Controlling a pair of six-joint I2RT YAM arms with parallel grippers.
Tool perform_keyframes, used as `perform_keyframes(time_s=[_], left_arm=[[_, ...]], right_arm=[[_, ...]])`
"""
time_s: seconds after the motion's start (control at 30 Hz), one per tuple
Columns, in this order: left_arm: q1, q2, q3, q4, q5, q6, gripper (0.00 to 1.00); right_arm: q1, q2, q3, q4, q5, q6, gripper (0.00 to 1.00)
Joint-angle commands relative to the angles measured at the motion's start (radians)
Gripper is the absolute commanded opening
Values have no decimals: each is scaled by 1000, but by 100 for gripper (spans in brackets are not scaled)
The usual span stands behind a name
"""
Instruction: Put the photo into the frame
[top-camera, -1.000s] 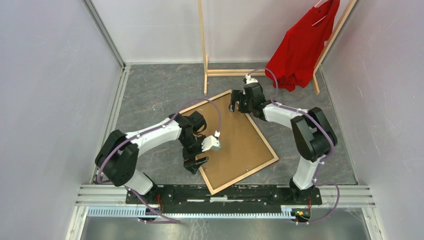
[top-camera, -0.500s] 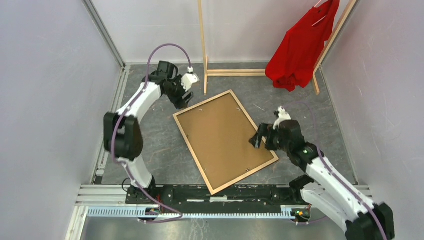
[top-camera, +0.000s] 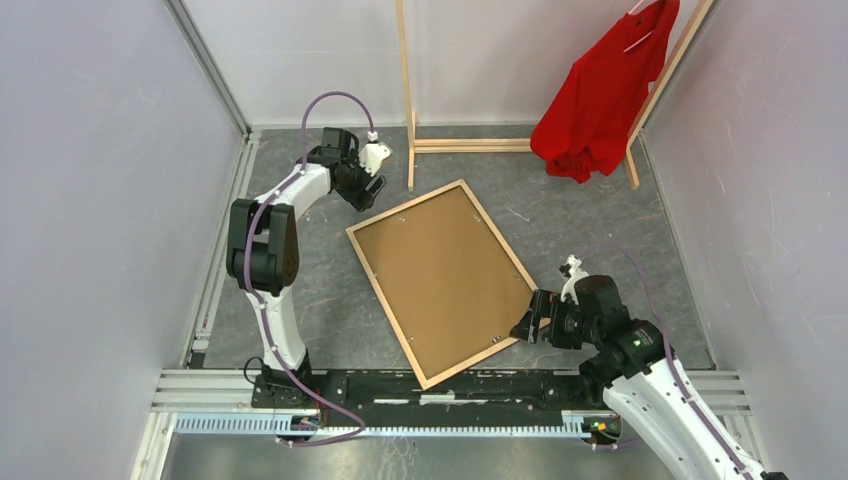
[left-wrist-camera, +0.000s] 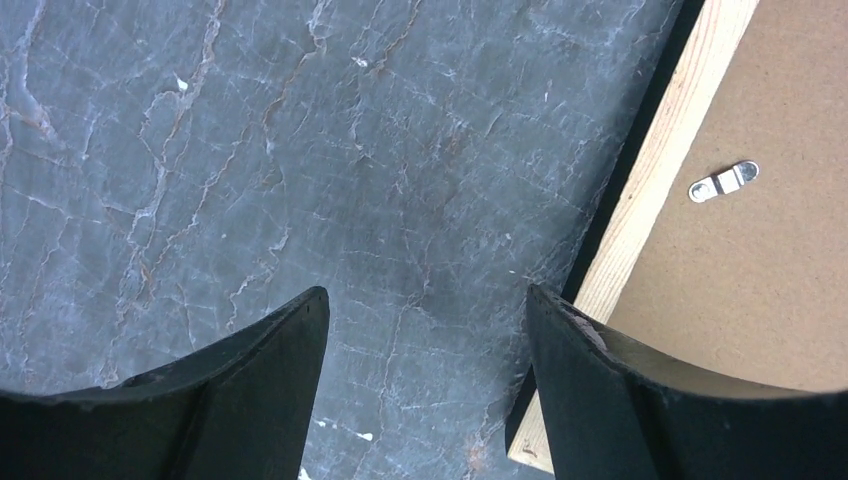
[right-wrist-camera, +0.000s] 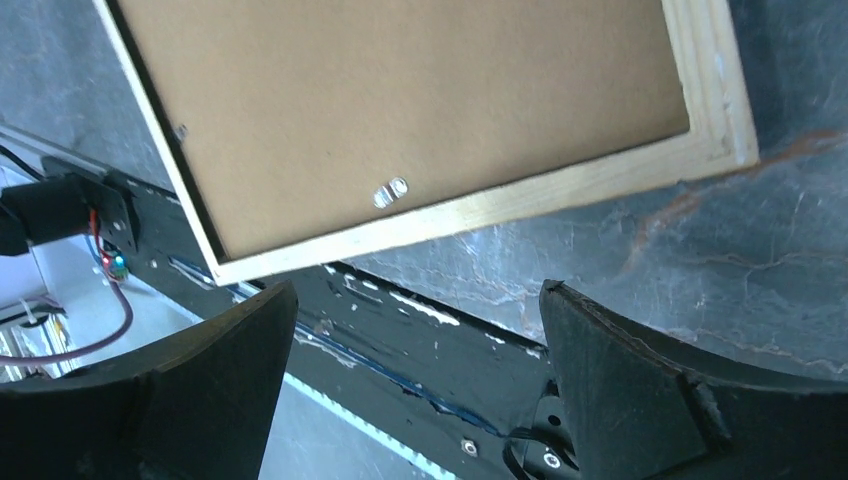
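Observation:
The frame (top-camera: 384, 306) lies back-up on the grey table, its light wood rails around a brown backing board (top-camera: 445, 275). The photo is hidden. My left gripper (top-camera: 368, 192) is open and empty, just off the frame's far-left corner. In the left wrist view the gripper (left-wrist-camera: 425, 300) is over bare table, with the wood rail (left-wrist-camera: 660, 180) and a metal turn clip (left-wrist-camera: 723, 182) to its right. My right gripper (top-camera: 527, 330) is open and empty by the frame's near-right corner. In the right wrist view the gripper (right-wrist-camera: 415, 290) is below the rail (right-wrist-camera: 560, 195) and a clip (right-wrist-camera: 388, 191).
A tall wooden clothes rack (top-camera: 405, 90) with a red shirt (top-camera: 600, 90) stands at the back. The black base rail (top-camera: 450, 385) of the arms runs along the near edge. Grey walls close in both sides.
My left arm swung from the frame's near-left edge to its far-left corner. My right arm drew back from the far corner to the near-right corner. The frame has not moved.

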Motion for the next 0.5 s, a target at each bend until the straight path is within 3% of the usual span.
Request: perform_keyframes(time_s=[0.0,0.23,0.47], left_arm=[[-6,17,-35,48,11,-51,79],[-13,-12,-138,44,62,-17,77],[-46,-101,-287,14,88,53,76]], right_arm=[[3,8,-58,-37,-65,4,98],[2,28,-164,126,-44,36,98],[-2,187,-143,362,56,30,98]])
